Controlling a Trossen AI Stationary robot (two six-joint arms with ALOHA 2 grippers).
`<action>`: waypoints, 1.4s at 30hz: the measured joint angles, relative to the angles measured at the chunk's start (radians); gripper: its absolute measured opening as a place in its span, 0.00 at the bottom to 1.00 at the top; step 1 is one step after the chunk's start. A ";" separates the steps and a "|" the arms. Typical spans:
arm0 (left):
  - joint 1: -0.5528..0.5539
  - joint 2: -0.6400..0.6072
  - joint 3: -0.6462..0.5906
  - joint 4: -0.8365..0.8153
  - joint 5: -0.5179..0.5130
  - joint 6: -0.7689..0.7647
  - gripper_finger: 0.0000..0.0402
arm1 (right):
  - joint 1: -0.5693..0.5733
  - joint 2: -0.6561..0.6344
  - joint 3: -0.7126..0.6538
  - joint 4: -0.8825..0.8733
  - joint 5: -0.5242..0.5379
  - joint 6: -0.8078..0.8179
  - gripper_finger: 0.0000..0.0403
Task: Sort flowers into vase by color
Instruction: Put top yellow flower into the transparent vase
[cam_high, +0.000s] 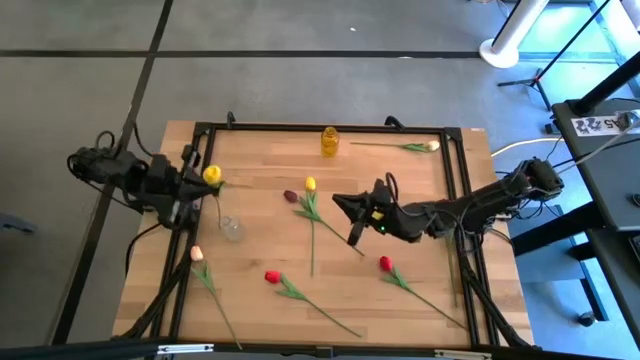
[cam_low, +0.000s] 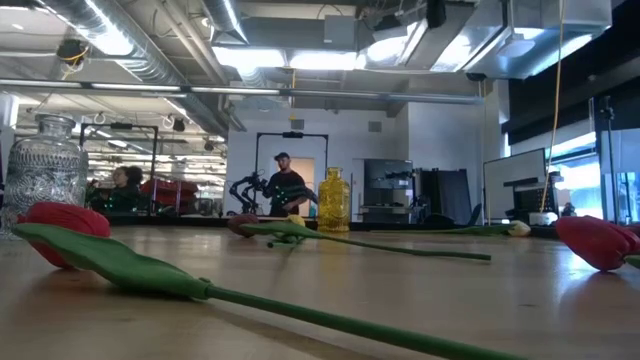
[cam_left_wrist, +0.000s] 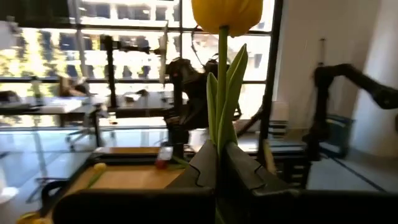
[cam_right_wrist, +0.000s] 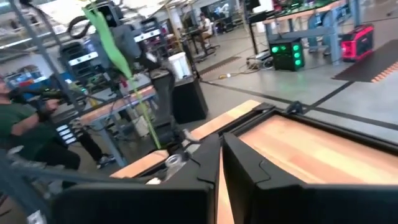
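Left gripper is grasping a yellow tulip at frame left, above the clear vase; right gripper, clenched empty, is hovering center beside another yellow tulip.

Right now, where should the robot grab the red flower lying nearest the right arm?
Probably mid-stem, from straight above. The red tulip lies flat on the table, its thin stem running away from the head toward the table's corner, so fingers set across the stem avoid squashing the head.

A robotics laboratory in an open industrial hall. Exposed silver ceiling ducts, further dark robot arms on benches and a seated person surround the black-framed wooden table.
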 joint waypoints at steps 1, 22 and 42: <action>0.000 -0.006 -0.005 -0.001 -0.010 0.005 0.00 | -0.009 0.000 0.000 -0.003 0.000 0.000 0.05; 0.000 -0.189 -0.256 -0.020 -0.063 -0.067 0.01 | -0.085 0.000 0.000 -0.076 -0.179 0.000 0.05; 0.000 -0.239 -0.208 -0.295 -0.008 -0.488 0.21 | -0.084 0.000 -0.001 -0.200 -0.296 0.059 0.41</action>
